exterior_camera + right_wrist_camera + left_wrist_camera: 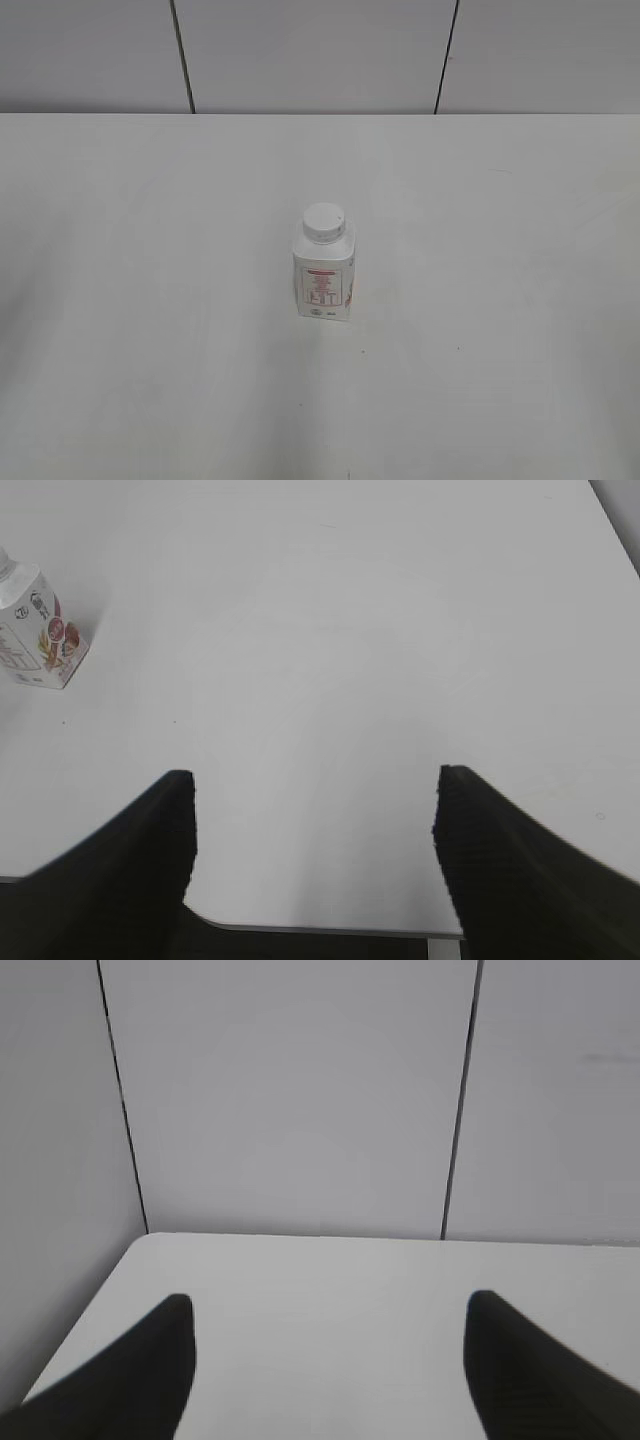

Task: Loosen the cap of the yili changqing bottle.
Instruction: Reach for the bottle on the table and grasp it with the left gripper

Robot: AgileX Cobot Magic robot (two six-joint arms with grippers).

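Near the middle of the pale white table [150, 300] stands the yili changqing bottle [323, 280], a small squarish white plastic bottle with rounded shoulders and red print on its label, upright and alone, with the cap [323, 222], a small round flat white plastic screw cap, seated on its wide neck. Nothing touches either of them, and no arm shows in the exterior view. Behind the table rises a grey panelled wall [310, 55] with dark seams.

In the right wrist view the bottle sits at the far left edge, cut off at the top so the cap is barely visible there; the right gripper [315, 815] hangs over bare table with its dark fingers spread wide and nothing between them, well apart from the bottle. The left gripper [330, 1345] is likewise spread and empty, aimed at the table's far corner and the wall, with the bottle out of its view.

The task looks not yet begun: the bottle needs one gripper to steady the body and the other to turn the cap. The bottle appears light and narrow-based, so a sideways nudge on approach could tip or slide it. A grip taken too high on the shoulders may slip on smooth plastic, and twisting the cap without a firm hold below would probably just spin the whole bottle
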